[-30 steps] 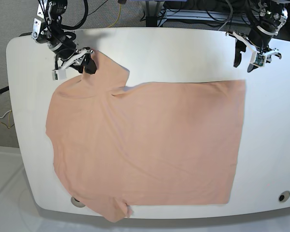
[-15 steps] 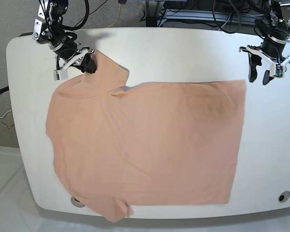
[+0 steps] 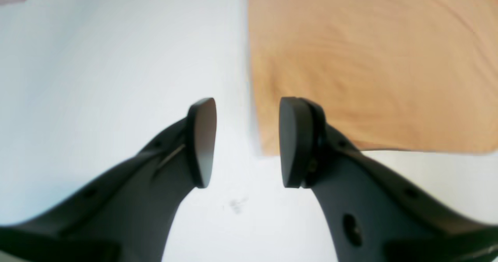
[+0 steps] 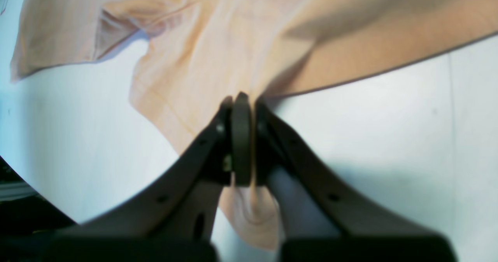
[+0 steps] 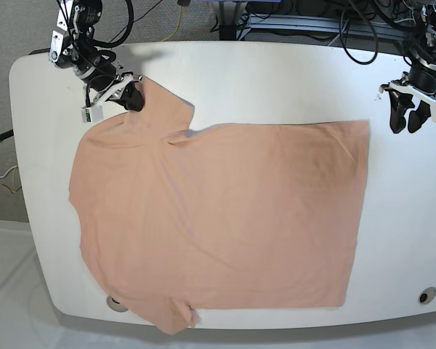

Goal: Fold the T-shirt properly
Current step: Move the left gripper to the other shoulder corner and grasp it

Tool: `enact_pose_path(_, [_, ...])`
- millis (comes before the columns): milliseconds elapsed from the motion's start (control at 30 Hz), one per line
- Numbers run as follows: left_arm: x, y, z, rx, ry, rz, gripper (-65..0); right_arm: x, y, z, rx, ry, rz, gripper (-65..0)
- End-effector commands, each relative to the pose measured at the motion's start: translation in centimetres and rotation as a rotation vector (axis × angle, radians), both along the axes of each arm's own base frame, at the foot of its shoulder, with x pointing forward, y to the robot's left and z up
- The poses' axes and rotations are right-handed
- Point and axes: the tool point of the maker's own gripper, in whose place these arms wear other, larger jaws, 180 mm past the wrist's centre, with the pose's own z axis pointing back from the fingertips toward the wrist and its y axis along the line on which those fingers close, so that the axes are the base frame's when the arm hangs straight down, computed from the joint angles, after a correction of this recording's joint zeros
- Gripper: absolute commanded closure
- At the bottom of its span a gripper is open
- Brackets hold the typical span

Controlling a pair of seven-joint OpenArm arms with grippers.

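Pinched tight on the sleeve edge at the far corner of the table (image 5: 225,73), the right gripper (image 4: 241,98), while the left gripper (image 3: 247,137) hangs part-open and empty over bare tabletop just off the hem corner of the T-shirt (image 5: 218,225), which lies spread flat with one sleeve drooping over the near edge. Risk of a thin pinch slipping free on the lift, or of one-sided pulling that drags and skews the cloth before the left side grips anything. Hard to tell how much cloth sits between the closed pads, probably a single fold; collar and label out of sight.
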Motion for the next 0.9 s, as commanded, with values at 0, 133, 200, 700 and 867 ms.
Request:
enact_pose_path(0, [0.6, 0.9, 1.2, -0.034, -0.042, -0.008, -23.3, -1.0, -0.7, -0.8, -0.043, 0.058, 0.012, 0.0])
enact_pose_path(133, [1.5, 3.1, 0.6, -0.145, -0.031, 0.002, -22.5, -1.1, -0.6, -0.7, -0.044, 0.051, 0.013, 0.0])
enact_pose_path(200, [1.7, 3.7, 0.2, -0.169, -0.014, 0.005, -22.7, -1.0, -0.6, -0.7, -0.044, 0.048, 0.011, 0.0])
enact_pose_path(700, [4.3, 7.7, -3.7, -0.326, 0.090, 0.109, -34.1, -0.8, -0.6, -0.5, -0.041, 0.040, 0.012, 0.0])
enact_pose_path(867, [5.3, 8.1, -4.3, -0.336, 0.101, 0.119, -35.4, -0.6, -0.4, -0.3, -0.031, 0.029, 0.013, 0.0])
